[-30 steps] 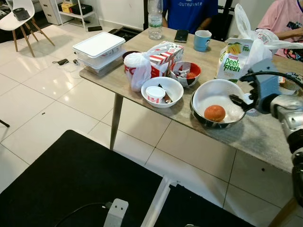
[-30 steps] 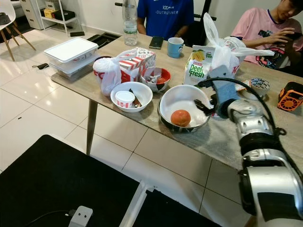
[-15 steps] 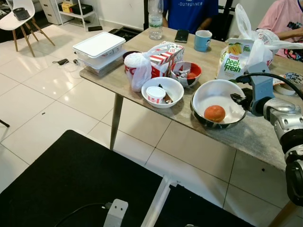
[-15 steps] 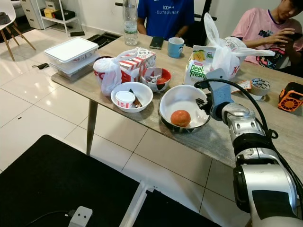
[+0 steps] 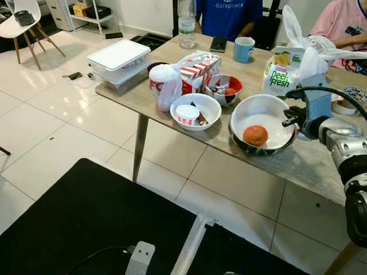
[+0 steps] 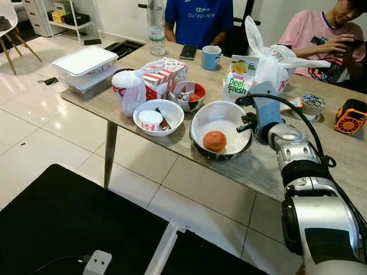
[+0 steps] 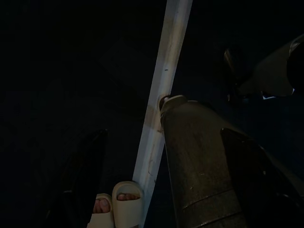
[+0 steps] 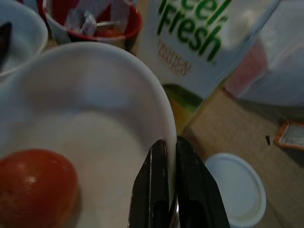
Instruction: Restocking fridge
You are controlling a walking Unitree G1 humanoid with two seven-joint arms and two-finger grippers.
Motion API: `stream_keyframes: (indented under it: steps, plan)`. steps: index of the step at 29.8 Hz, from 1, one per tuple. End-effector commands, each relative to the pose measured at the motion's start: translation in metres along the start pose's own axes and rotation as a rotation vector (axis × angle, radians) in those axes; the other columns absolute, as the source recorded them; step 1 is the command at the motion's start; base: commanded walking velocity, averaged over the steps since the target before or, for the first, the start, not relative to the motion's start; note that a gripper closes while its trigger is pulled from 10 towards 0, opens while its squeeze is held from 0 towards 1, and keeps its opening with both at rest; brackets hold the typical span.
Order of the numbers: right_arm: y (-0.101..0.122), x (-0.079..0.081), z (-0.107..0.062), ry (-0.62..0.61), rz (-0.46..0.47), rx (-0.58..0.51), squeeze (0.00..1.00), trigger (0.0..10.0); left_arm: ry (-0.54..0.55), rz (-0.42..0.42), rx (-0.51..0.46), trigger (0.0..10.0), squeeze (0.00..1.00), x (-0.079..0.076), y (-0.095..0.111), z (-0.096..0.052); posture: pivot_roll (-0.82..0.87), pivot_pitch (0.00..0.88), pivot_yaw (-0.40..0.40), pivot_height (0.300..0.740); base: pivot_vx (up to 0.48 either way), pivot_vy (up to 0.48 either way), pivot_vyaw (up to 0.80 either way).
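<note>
Pinching white bowl (image 6: 213, 117) rim, right gripper (image 8: 167, 156), jaws closed, tomato (image 6: 215, 141) inside

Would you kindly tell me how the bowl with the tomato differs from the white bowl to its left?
The bowl with the tomato is larger, holds one red tomato, and has the right claw pinched on its rim. The smaller white bowl holds a lidded cup and sits untouched. Both are white inside, upright, near the table edge.
</note>
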State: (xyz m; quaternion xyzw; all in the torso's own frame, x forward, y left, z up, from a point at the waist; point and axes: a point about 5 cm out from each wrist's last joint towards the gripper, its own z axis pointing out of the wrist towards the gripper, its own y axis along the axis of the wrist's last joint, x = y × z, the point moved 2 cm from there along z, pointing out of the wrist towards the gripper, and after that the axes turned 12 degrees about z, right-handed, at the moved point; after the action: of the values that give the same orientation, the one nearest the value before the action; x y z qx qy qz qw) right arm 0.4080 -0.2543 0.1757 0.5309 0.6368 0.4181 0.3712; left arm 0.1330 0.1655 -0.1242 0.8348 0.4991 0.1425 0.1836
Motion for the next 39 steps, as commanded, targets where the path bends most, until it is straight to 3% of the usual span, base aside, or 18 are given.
stream_keyframes:
  steps: [1, 13, 16, 23, 24, 34, 39]
  plan:
    - [-0.003, -0.008, -0.003, -0.025, 0.014, 0.021, 0.00, 0.0, -0.087, -0.017, 0.146, 10.0, 0.00, -0.024, -0.040, -0.007, -0.03, 0.044, -0.035, 0.740, 0.000, 0.000, 0.00]
    - [0.006, -0.027, -0.015, -0.026, 0.180, 0.012, 0.00, 0.0, -0.084, -0.020, 0.141, 10.0, 0.00, -0.023, -0.039, -0.007, -0.04, 0.041, -0.040, 0.740, 0.000, 0.000, 0.00]
    - [-0.001, -0.038, -0.024, 0.003, 0.267, 0.048, 0.00, 0.0, -0.087, -0.022, 0.139, 10.0, 0.00, -0.024, -0.038, -0.006, -0.04, 0.041, -0.044, 0.740, 0.000, 0.000, 0.00]
    - [-0.013, -0.043, -0.030, 0.034, 0.372, 0.086, 0.00, 0.0, -0.091, -0.025, 0.140, 10.0, 0.00, -0.026, -0.038, -0.006, -0.05, 0.045, -0.055, 0.740, 0.000, 0.000, 0.00]
    - [-0.019, -0.045, -0.033, 0.067, 0.427, 0.110, 0.00, 0.0, -0.093, -0.025, 0.141, 10.0, 0.00, -0.027, -0.038, -0.006, -0.05, 0.045, -0.055, 0.740, 0.000, 0.000, 0.00]
    - [-0.014, -0.048, -0.038, 0.092, 0.518, 0.079, 0.00, 0.0, -0.094, -0.024, 0.140, 10.0, 0.00, -0.027, -0.038, -0.006, -0.06, 0.043, -0.055, 0.740, 0.000, 0.000, 0.00]
    - [-0.002, -0.059, -0.045, 0.066, 0.560, 0.027, 0.00, 0.0, -0.092, -0.021, 0.139, 10.0, 0.00, -0.026, -0.038, -0.006, -0.06, 0.040, -0.056, 0.740, 0.000, 0.000, 0.00]
